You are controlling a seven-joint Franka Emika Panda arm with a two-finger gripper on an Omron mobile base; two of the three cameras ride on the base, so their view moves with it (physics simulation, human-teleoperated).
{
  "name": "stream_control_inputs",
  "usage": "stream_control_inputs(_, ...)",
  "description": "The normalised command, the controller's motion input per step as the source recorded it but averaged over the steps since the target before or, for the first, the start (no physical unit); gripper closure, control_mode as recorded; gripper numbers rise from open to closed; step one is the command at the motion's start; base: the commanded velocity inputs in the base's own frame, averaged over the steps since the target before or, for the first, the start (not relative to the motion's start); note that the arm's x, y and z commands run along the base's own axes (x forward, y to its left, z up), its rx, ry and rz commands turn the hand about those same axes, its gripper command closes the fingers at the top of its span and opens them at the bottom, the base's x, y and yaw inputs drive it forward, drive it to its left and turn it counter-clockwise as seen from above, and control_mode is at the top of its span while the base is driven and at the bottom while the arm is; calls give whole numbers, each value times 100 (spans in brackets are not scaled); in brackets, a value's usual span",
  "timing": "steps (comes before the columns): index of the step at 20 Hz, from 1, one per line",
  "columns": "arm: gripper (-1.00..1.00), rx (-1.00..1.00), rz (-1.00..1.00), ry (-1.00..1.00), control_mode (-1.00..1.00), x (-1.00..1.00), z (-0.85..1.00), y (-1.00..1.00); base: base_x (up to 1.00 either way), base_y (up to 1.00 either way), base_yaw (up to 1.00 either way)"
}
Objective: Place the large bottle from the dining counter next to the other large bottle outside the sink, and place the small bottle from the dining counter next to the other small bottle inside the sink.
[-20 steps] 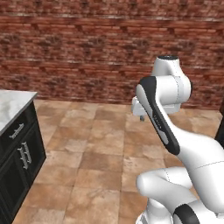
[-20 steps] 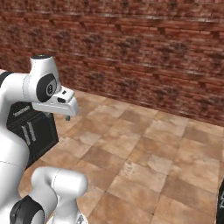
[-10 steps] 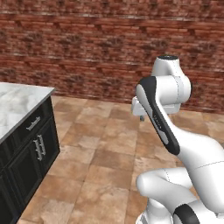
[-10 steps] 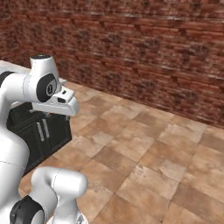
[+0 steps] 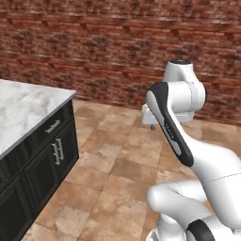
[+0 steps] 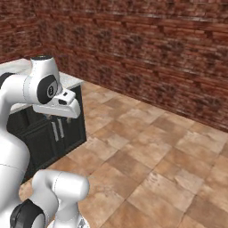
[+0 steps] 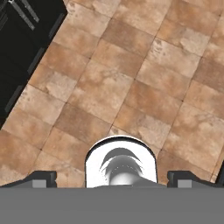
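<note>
The dining counter [image 5: 26, 106] is a white-grey veined marble slab over dark cabinets with silver handles [image 5: 57, 150], at the left of the left base view. From the right base its corner [image 6: 71, 81] shows behind my arm. My gripper [image 7: 112, 178] hangs folded close to the arm, high over the tiled floor, pointing down. It is open, its dark fingertips [image 7: 43, 178] standing wide apart with nothing between them. The dark cabinet front [image 7: 24, 39] lies at the hand view's upper left. The bottles and the sink are out of view.
A red-brown brick wall [image 5: 108, 52] closes the far side. Brown floor tiles [image 6: 151, 164] stretch between it and the counter.
The whole picture has shifted as the base drives: the counter has slid further into both base views. The arm keeps its folded pose and the gripper stays open.
</note>
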Motion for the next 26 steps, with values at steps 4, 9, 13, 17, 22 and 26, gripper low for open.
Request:
stream_control_inputs(4, -100, 0, 0, 0, 100, 0, 0, 0, -5, 0, 25)
stream_control_inputs(9, -100, 0, 0, 0, 100, 0, 0, 0, -6, 0, 25)
stream_control_inputs(13, -100, 0, 0, 0, 100, 0, 0, 0, -6, 0, 25)
stream_control_inputs(17, -100, 0, 0, 0, 100, 0, 0, 0, -6, 0, 25)
stream_control_inputs(22, -100, 0, 0, 0, 100, 0, 0, 0, -6, 0, 25)
stream_control_inputs(26, -100, 0, 0, 0, 100, 0, 0, 0, -6, 0, 25)
